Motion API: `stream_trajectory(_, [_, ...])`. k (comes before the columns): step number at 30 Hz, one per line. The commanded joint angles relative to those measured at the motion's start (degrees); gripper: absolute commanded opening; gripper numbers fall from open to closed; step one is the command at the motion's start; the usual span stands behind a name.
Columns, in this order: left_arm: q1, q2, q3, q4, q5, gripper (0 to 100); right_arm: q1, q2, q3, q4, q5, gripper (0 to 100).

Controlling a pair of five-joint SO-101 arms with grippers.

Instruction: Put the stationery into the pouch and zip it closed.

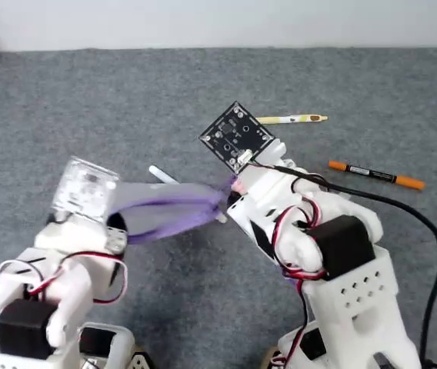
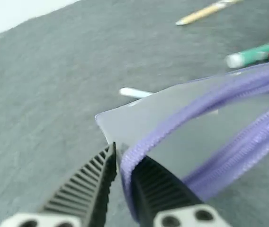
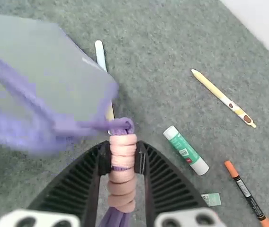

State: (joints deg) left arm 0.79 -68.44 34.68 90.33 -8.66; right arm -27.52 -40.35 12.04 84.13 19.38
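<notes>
The pouch is stretched between both arms near the middle of the desk. Its left end is pinched by the left claw, and the pink zip pull is clamped in the right claw. The fabric is judged soft, light and floppy, so it is best gripped at seam and pull. The glue stick, yellow pen and orange marker lie to the far right.
</notes>
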Motion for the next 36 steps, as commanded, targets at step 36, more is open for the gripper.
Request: stream_trajectory(36, [-13.45, -0.53, 0.22, 1.49, 5.89, 1, 5.49, 23.25, -14.86, 0.48, -5.63, 18.0])
